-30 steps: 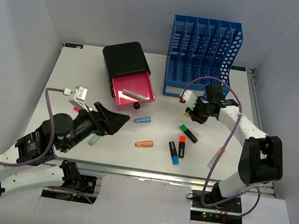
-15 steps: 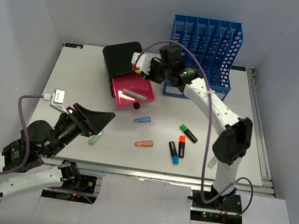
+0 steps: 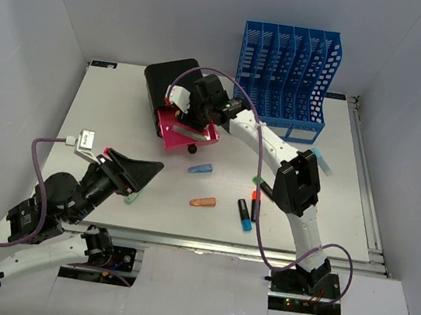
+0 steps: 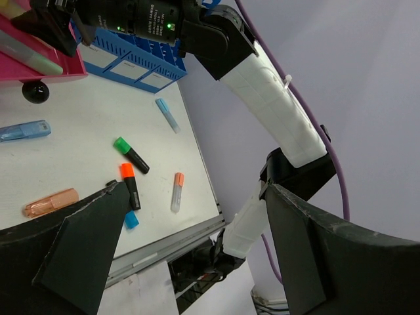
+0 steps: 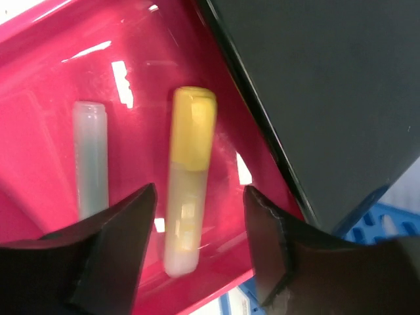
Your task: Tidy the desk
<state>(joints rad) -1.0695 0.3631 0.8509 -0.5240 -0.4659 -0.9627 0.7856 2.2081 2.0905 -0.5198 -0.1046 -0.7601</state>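
The white desk (image 3: 108,104) holds a black box (image 3: 175,82) with its pink drawer (image 3: 207,135) pulled open. My right gripper (image 3: 186,113) hangs over the drawer, open. In the right wrist view the right gripper (image 5: 199,197) straddles a yellow-capped highlighter (image 5: 187,216) lying loose in the drawer (image 5: 39,98), beside a grey marker (image 5: 90,167). My left gripper (image 3: 146,169) is open and empty, raised over the desk's front left. In its wrist view the left gripper (image 4: 195,190) frames the desk's right front.
Loose on the desk are a blue highlighter (image 3: 200,169), an orange one (image 3: 203,201), a blue-capped black marker (image 3: 243,214), an orange-capped black one (image 3: 255,203), a light blue pen (image 3: 320,161) and a pale green pen (image 3: 133,196). A blue file rack (image 3: 285,74) stands at the back right.
My right arm swung from the desk's right middle to the pink drawer. The yellow-capped highlighter now lies in the drawer between open fingers. The left arm drew back a little.
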